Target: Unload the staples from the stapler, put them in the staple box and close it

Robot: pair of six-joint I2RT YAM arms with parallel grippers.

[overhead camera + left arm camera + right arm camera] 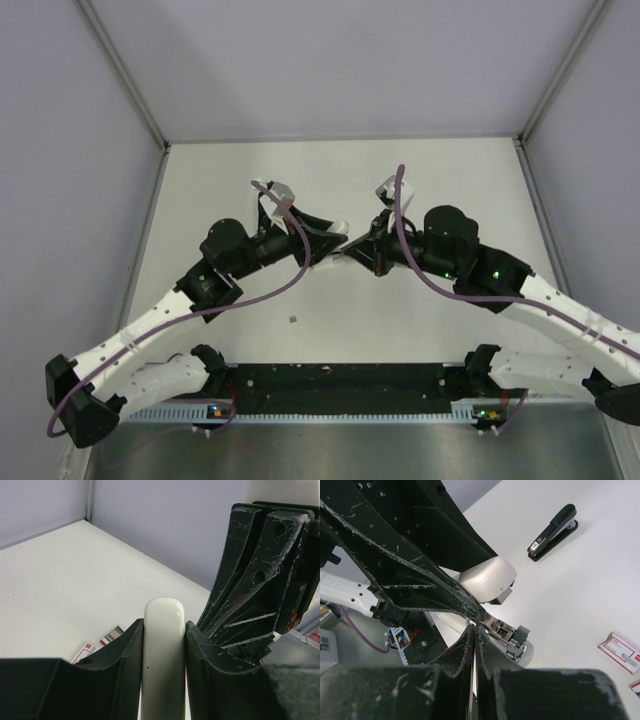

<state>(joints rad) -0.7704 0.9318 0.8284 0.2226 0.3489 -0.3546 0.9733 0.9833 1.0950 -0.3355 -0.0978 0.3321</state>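
The black stapler (pixel 552 532) lies closed on the table in the right wrist view, apart from both grippers; it does not show in the top view. My left gripper (pixel 164 630) is shut on a white stapler, held above the table's middle (pixel 335 240). The white stapler is hinged open and bares a silvery metal channel (pixel 512 632). My right gripper (pixel 474 627) is shut with its tips against that channel. I cannot tell whether anything thin is between them. A tiny grey bit (pixel 292 320), perhaps staples, lies on the table.
Small pink-marked boxes lie on the table (pixel 620 652), also in the left wrist view (pixel 90 650). The right gripper's black fingers (pixel 255 580) stand close beside the white stapler. Grey walls with metal rails (pixel 120 80) enclose the table.
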